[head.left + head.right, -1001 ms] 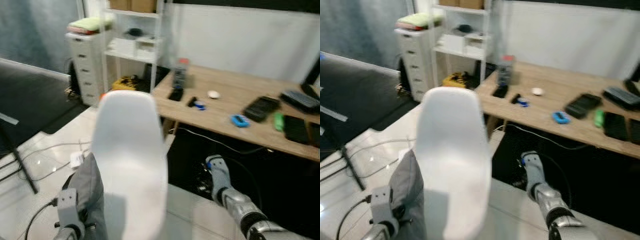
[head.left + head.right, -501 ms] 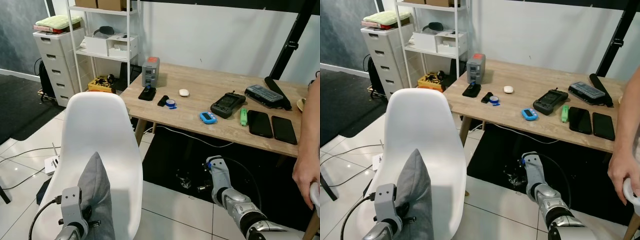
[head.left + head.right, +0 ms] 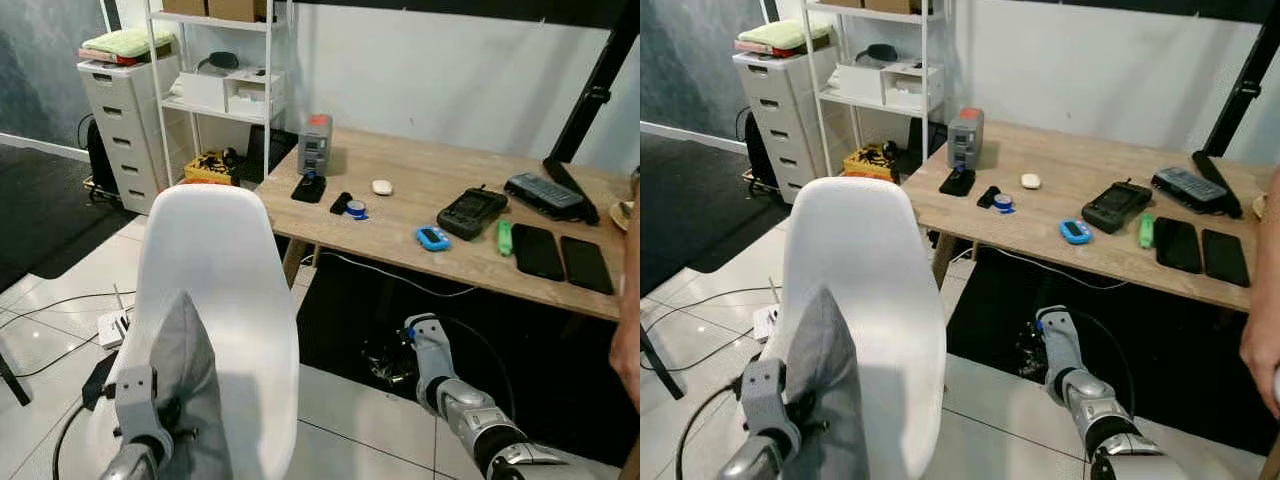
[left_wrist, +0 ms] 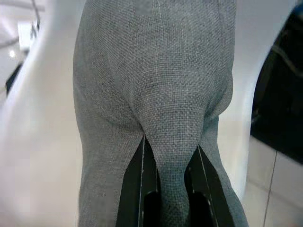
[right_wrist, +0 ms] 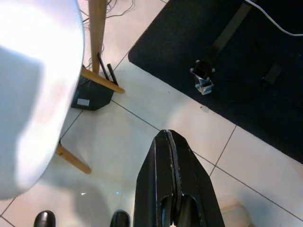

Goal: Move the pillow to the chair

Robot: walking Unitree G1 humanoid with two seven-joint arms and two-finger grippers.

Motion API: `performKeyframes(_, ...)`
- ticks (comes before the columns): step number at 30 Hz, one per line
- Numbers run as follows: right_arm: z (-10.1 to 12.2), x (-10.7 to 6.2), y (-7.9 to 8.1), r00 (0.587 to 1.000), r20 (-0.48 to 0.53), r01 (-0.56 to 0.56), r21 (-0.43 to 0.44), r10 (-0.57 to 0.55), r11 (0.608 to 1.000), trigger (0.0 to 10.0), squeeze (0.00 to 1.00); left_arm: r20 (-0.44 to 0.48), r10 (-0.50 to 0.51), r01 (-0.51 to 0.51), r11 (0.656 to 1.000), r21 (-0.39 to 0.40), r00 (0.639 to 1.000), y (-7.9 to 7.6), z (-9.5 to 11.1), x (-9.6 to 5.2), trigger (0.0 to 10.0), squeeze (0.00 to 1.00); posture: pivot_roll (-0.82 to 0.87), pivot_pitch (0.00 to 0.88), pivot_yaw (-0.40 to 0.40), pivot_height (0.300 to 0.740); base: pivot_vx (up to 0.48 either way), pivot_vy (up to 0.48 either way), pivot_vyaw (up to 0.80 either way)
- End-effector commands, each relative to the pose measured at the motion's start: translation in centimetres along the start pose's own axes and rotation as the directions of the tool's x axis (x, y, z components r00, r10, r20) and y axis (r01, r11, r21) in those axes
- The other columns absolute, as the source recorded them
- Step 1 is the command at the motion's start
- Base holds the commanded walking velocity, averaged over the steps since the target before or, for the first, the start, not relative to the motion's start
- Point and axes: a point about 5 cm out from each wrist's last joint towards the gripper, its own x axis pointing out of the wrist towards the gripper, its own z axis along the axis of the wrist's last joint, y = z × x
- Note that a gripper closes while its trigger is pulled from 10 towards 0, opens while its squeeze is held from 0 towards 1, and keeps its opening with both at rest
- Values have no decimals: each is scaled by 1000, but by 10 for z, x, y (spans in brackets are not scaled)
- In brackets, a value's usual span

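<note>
- Grey pillow (image 3: 190, 400) held in the air above the white chair (image 3: 225, 290), a fold of its fabric pinched between the two fingers of the left gripper (image 4: 170, 156).
- Right gripper (image 5: 171, 189) pressed together, holding nothing, hanging over the tiled floor (image 5: 142, 113) just beside the chair, near its wooden legs.
- Judged close to done: pillow already above the shell, lowering and release apparently the steps left.
- Risk of toppling: held upright and narrow at the base, likely to fall forward off the seat edge once the pinch lets go, unless laid flatter or pushed against the back first.
- Risk of drag-out: fabric bunched deep between the fingers, likely to snag and follow a withdrawing gripper if the fingers spread too little.
- Risk of shoving the chair: light shell on thin legs over smooth tile, prone to slide or tip under a push from the left arm.
- Risk of clipping a chair leg with the idle right arm during any turn or step.
- Cable (image 3: 70, 450) on the floor by the robot's left side, a possible snag when stepping away.
- Cluttered wooden surface (image 3: 450, 200) and a person's hand (image 3: 1260, 355) at the right, both well apart from the pillow.
</note>
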Motion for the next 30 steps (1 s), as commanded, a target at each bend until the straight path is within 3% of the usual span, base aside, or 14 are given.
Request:
performKeyframes(1,-1,0,1,1000,2,-5,-5,5,1000,10000,0,131,-25,23,1000,13,991,-2,31,9,10000,0,-171,14,-36,740,274,0,0)
performKeyframes(25,-4,-1,-1,1000,-23,5,-12,-5,1000,10000,0,245,-42,35,999,36,969,-5,62,15,10000,0,-178,15,-29,740,11,0,0)
performKeyframes(27,-4,-1,-2,1000,-23,5,-14,-5,1000,10000,0,267,-48,31,997,65,963,-5,69,16,10000,0,-179,19,-28,735,0,0,0)
performKeyframes(30,-1,0,-1,1000,-11,-6,-13,5,1000,10000,0,302,-69,0,975,223,951,-11,86,18,10000,0,-182,23,-25,720,0,0,0)
